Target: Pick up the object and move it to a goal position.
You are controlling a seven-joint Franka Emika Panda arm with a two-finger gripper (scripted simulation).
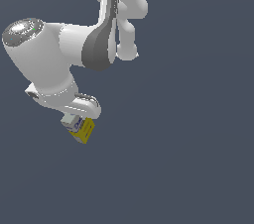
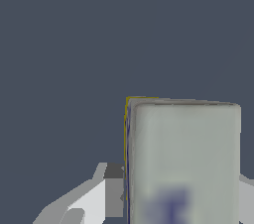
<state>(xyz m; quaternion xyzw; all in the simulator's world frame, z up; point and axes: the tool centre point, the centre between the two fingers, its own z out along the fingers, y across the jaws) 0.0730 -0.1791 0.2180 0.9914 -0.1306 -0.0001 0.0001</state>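
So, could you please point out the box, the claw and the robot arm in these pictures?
box [image 1: 83,130]: exterior view, on its yellow half.
claw [image 2: 176,188]: wrist view, midway between its fingertips, where the box sits.
robot arm [image 1: 42,54]: exterior view, on the large white link.

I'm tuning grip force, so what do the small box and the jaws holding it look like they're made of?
The box looks like printed cardboard, though this is a render: matte pale grey face with blurred blue marks, and a yellow half in the exterior view. The gripper looks like smooth white plastic or painted metal with a darker pad; its jaws sit against the box's sides.
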